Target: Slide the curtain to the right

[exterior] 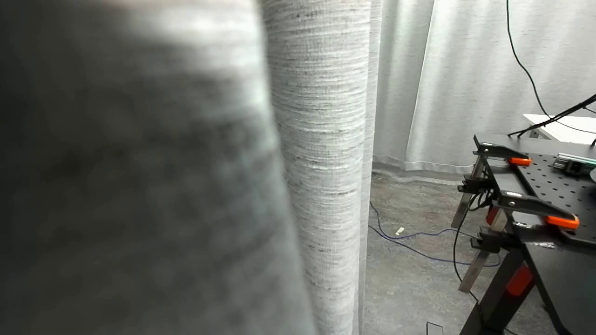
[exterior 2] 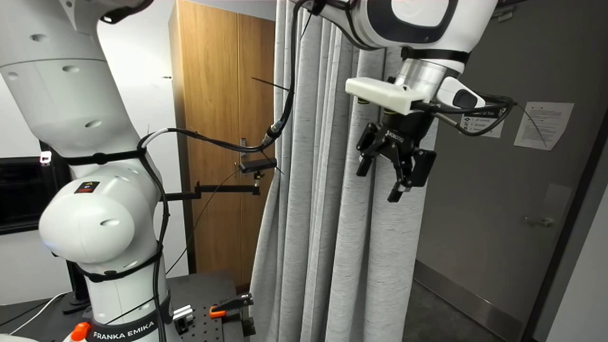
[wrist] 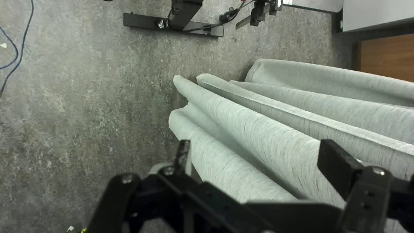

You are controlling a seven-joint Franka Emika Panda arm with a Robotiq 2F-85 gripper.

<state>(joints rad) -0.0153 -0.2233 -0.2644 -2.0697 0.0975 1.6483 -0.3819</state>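
In an exterior view, the light grey, woven-fabric curtain (exterior 2: 299, 213) hangs in deep vertical folds at the middle of the scene, between the tall brown wooden cupboard (exterior 2: 209, 118) and the dark grey door (exterior 2: 475, 209) with its metal lever handle (exterior 2: 540, 221). White printed sheets of paper (exterior 2: 544, 126) are fixed to the door. The black Robotiq end effector (exterior 2: 379, 183) hangs tilted in front of the folds nearest the door, its two fingers (exterior 2: 364, 167) pointing downward and standing well apart. Just above it, a white, box-like plastic housing (exterior 2: 380, 93) is mounted at the wrist of the white, jointed Franka arm (exterior 2: 80, 228), which has black cables (exterior 2: 290, 95) running along it.

In the wrist view, one fingertip overlaps the curtain's edge, with the mottled grey floor (wrist: 97, 106) beside it, and the other shows against a fold; long folds of cloth fill the gap between them in this view. Whether either finger touches the cloth cannot be told.

In an exterior view, a rounded upright fold of light grey, streaked cloth (exterior: 321, 163) stands beside a dark surface (exterior: 139, 195) too blurred to name. At the right of that view, a black worktop (exterior: 565, 277) carries a black perforated plate (exterior: 558, 186) and black clamps with orange ends (exterior: 533, 204).
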